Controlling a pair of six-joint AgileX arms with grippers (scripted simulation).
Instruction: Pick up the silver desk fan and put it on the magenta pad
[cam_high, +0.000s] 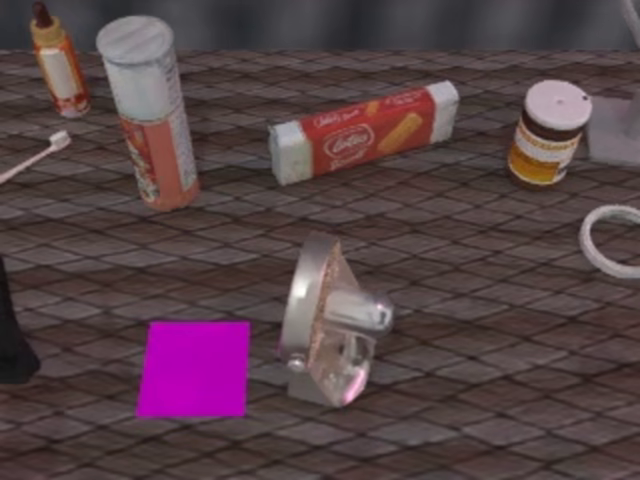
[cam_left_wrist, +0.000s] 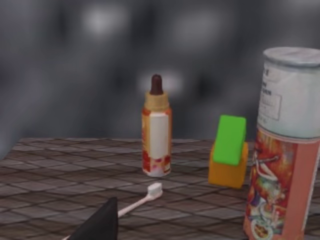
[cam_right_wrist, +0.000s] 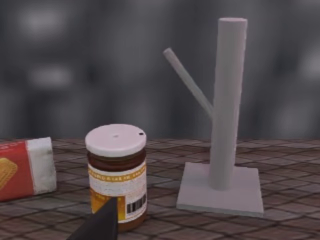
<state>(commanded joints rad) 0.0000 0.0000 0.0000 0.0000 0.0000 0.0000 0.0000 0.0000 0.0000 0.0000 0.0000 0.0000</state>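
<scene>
The silver desk fan (cam_high: 332, 322) sits on the surface near centre, just right of the magenta pad (cam_high: 195, 368), apart from it. Left arm (cam_high: 12, 335) waits at the left edge; both arms' fingers: cannot tell

Open floor: bare table (cam_high: 470, 400) all round the magenta pad (cam_high: 194, 368); nothing rests on it.

Nearest obstacle: the silver desk fan (cam_high: 330, 322), tipped over just right of the pad, a narrow strip of table between them.

Far side, left to right, well apart from the pad: toothbrush, sauce bottle (cam_high: 58, 58), tall canister (cam_high: 150, 110), biscuit packet (cam_high: 363, 132), brown jar (cam_high: 548, 132), grey stand base (cam_high: 615, 128).

Right edge: white ring (cam_high: 610, 240).

Left edge: dark arm part (cam_high: 12, 335), near the pad.
</scene>
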